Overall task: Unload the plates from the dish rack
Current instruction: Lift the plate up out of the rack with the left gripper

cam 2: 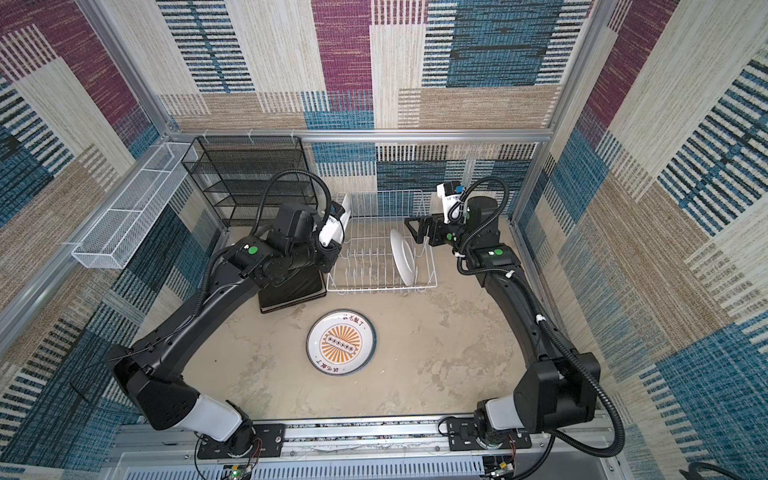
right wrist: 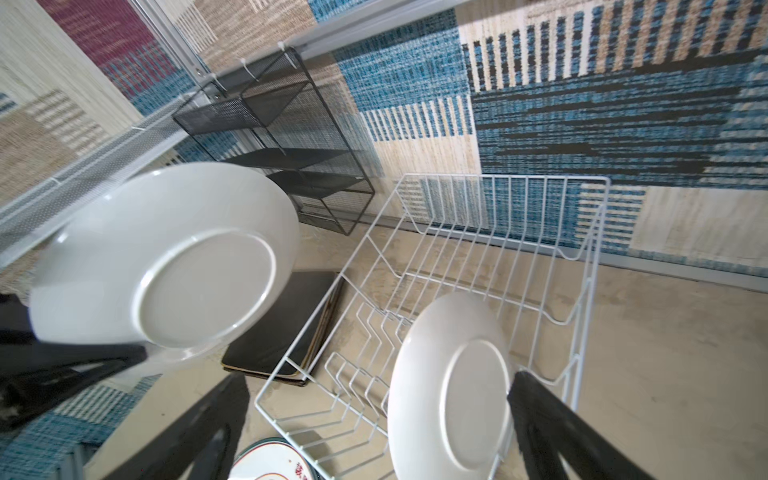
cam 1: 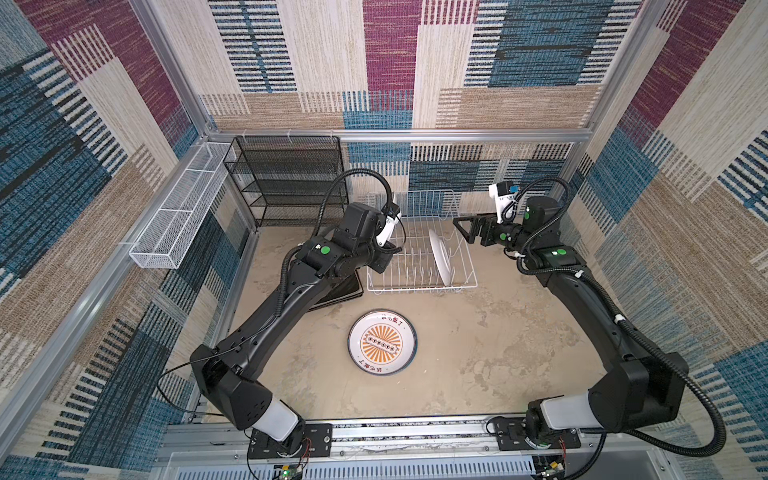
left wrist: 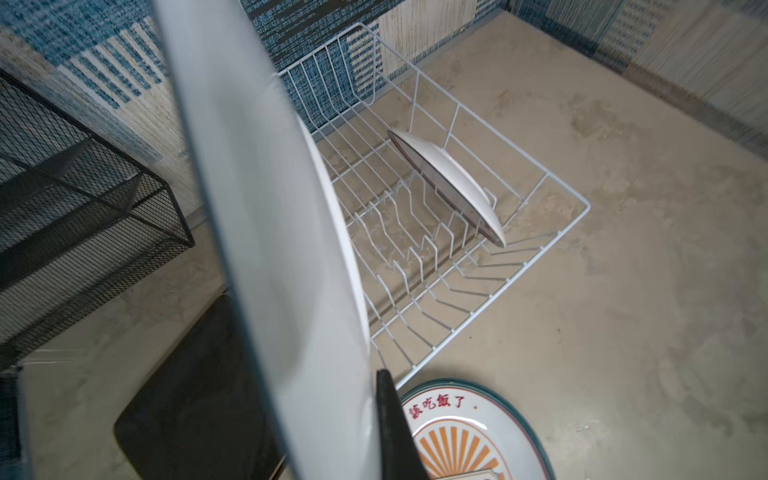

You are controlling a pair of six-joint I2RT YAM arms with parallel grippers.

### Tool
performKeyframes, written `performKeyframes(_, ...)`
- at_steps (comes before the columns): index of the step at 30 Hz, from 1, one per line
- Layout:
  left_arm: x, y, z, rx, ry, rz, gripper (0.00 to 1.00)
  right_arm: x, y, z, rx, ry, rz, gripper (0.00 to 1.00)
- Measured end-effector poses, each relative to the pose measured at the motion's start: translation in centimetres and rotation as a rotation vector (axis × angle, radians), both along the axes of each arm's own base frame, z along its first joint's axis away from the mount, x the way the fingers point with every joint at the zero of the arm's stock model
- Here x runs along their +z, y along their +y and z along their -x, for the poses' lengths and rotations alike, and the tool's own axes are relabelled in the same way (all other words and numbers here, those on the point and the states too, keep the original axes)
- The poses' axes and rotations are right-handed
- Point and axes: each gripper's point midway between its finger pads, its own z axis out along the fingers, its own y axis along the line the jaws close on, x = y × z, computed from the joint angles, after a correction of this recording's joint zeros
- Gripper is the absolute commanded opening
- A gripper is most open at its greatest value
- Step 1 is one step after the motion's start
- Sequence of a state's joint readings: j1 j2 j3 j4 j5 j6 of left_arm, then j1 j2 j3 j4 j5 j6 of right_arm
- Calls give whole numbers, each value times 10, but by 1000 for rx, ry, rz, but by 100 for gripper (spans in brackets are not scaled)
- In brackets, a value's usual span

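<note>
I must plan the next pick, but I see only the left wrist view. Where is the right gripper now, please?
Observer: The right gripper hangs open at the right side of the dish rack, near the standing plate, seemingly not touching it.
Operator: Is my held plate out of the prongs?
Observer: Yes. The right wrist view shows the held plate, clamped by the left gripper, raised beside the rack's left wall.
Operator: Is the black slab one plate?
Observer: No, the square plates form a stack; several edges show.
</note>
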State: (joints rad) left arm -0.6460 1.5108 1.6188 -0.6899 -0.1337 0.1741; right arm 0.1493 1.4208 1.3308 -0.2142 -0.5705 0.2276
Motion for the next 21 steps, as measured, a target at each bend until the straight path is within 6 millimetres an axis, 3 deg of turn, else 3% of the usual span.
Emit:
performKeyframes(5, -23, 5, 10, -66, -137, -181, 0, 9, 13, -1, 73, 43, -79, 99)
performKeyframes(10, -24, 1, 10, -108, -285, -304, 0, 16, 24, -4, 143, 82, -141, 93)
performKeyframes(21, -34, -22, 7, -183, -447, -532, 0, 3, 38, -4, 204, 202, -176, 86)
